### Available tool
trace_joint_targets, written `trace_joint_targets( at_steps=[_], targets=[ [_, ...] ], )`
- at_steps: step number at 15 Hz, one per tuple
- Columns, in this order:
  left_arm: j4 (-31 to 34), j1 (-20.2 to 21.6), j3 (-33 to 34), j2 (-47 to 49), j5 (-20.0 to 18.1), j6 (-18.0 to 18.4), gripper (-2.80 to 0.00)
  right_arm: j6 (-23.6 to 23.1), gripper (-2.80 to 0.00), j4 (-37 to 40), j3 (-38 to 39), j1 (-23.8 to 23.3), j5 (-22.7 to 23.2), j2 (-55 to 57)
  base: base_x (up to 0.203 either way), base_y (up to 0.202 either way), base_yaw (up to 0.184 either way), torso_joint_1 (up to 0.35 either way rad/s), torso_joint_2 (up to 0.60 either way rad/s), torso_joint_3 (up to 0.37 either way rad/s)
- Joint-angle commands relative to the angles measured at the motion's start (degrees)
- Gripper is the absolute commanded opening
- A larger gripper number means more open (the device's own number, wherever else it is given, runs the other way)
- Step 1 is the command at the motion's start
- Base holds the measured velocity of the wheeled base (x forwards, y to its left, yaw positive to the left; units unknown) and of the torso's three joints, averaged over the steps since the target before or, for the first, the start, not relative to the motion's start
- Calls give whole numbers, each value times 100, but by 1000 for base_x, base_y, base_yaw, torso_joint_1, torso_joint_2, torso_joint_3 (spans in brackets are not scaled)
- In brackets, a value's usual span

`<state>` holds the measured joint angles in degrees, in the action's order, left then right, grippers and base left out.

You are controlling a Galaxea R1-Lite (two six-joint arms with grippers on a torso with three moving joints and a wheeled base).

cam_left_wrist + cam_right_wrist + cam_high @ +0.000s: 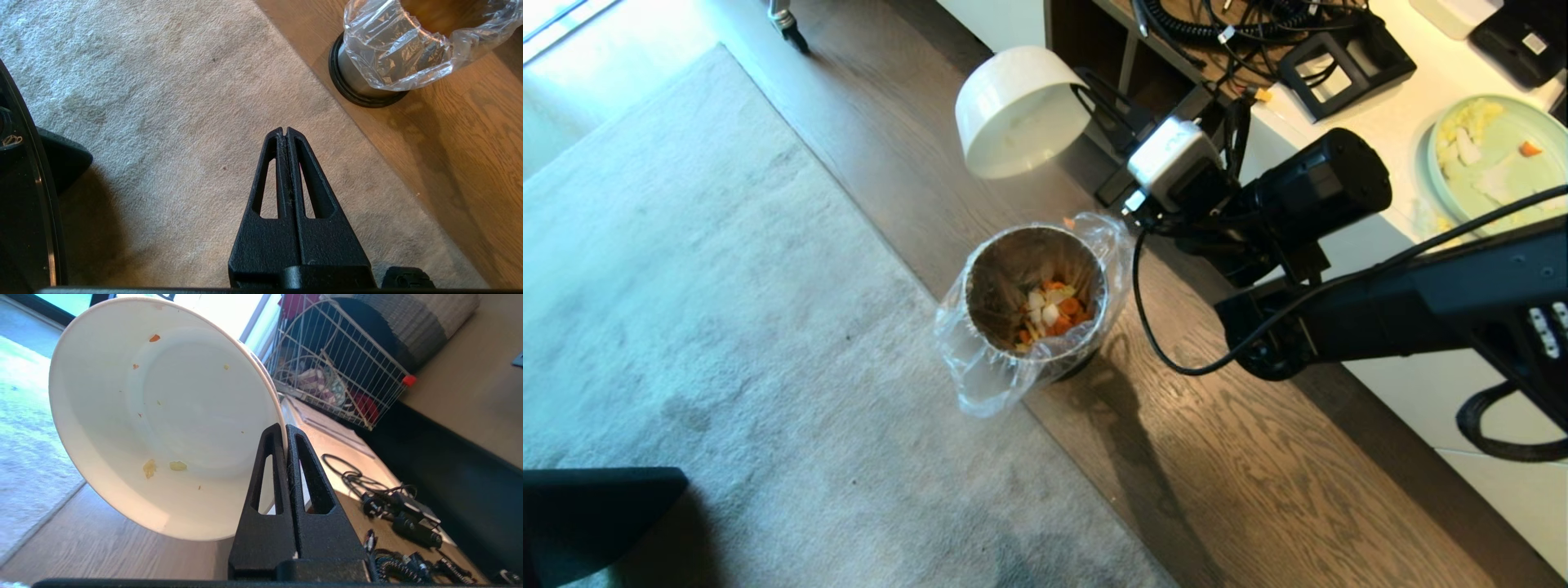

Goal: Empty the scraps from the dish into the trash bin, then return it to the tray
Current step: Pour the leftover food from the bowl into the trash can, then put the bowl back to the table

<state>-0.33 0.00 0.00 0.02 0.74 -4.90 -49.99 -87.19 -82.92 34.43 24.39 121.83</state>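
Observation:
My right gripper (1086, 90) is shut on the rim of the dish (1021, 110), a glossy white bowl held tipped on its side above the floor, just beyond the trash bin (996, 278). Seen from the right wrist, one of the gripper's (285, 428) fingers is inside the dish (163, 416) and the other outside; only a few crumbs cling to its inner wall. The scraps (1049, 314), orange and pale pieces, lie at the bottom of the metal, bag-lined bin. My left gripper (284, 130) hangs shut and empty over the carpet, near the bin (351, 77). The tray is out of view.
A white counter at the right carries a pale green plate (1503, 163) with food bits, a black stand (1343, 65) and tangled cables. A wire basket (339, 367) stands further along. Grey carpet (727, 327) covers the floor to the left of the bin, wood to the right.

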Motion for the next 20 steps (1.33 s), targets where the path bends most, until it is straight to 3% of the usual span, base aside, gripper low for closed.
trace_joint_targets(
  at_steps=[1,7,12,15,20],
  targets=[
    [-2,0,0,-2,5,-3,-280,94,-280,-255,344,-8,-3,-235,0,0,0,0,0,0],
    [-2,0,0,-2,5,-2,-280,619,-280,-190,1681,-21,-882,-937,0,0,0,0,0,0],
    [-2,0,0,-2,5,-2,-280,1118,-280,-31,3572,-189,-1883,-1816,0,0,0,0,0,0],
    [-2,0,0,-2,5,-2,-280,1299,-280,58,4049,-520,-2705,-2170,0,0,0,0,0,0],
    [-2,0,0,-2,5,-2,-280,1532,-280,106,4864,-1066,-3014,-2756,0,0,0,0,0,0]
  ],
)
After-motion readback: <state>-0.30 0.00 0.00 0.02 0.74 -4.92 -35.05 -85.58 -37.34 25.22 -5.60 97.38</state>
